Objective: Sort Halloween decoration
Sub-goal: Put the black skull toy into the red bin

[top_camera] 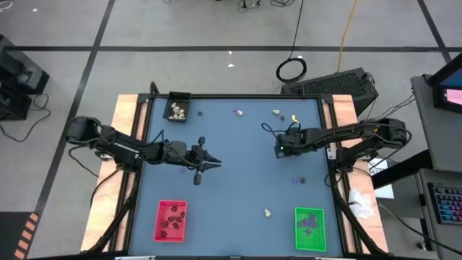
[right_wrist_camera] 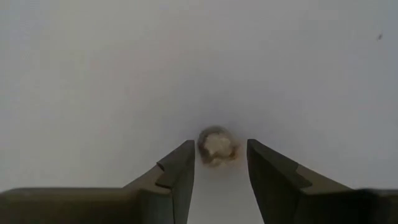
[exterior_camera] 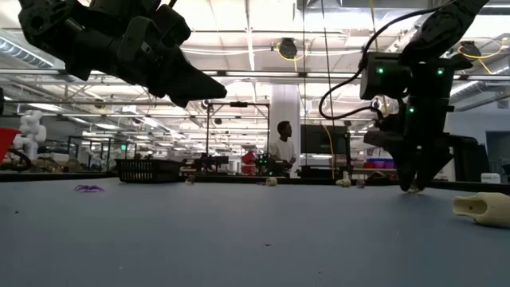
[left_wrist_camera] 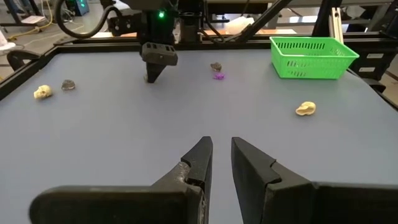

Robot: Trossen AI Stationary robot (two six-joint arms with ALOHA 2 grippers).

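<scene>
My right gripper (right_wrist_camera: 217, 163) points down at the table's right middle (top_camera: 279, 149), open. A small cream-grey lump (right_wrist_camera: 216, 147) lies on the table between its fingertips, and I see no touch. My left gripper (left_wrist_camera: 221, 149) hovers over the table's left middle (top_camera: 211, 165), nearly level, with a narrow gap and nothing in it. Loose decoration lies about: a cream lump (top_camera: 267, 212) near the front, a purple bit (top_camera: 294, 180) and a dark lump (top_camera: 303, 180) to the right, and a purple bit (top_camera: 238, 112) and a cream lump (top_camera: 276, 112) at the back.
A black tray (top_camera: 177, 107) with cream lumps stands at the back left. A red tray (top_camera: 171, 220) with dark lumps is at the front left, a green tray (top_camera: 310, 227) at the front right. The blue table's middle (top_camera: 238, 173) is bare.
</scene>
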